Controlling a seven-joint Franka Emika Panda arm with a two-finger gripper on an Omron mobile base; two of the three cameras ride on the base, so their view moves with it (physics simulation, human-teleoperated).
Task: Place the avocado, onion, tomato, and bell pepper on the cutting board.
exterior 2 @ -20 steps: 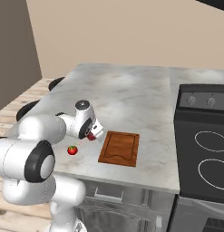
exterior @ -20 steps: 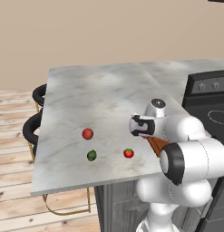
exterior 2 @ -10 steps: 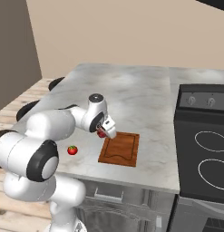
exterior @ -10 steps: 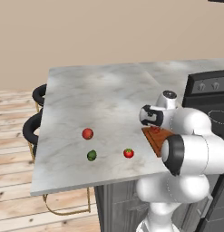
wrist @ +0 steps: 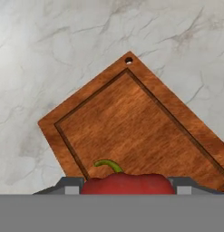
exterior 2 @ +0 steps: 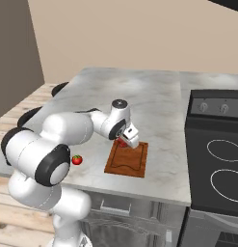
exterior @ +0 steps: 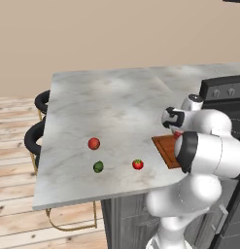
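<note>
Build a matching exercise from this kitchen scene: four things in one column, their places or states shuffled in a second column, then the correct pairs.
Things:
1. bell pepper
2. avocado
3. cutting board
4. gripper

Places or states:
A. lies flat on the counter beside the stove, nothing resting on it
B. sits on the counter near its front edge, between two red items
C. held in the air above the board
D. closed around a red vegetable with a green stem

Pairs: 1-C, 2-B, 3-A, 4-D
</note>
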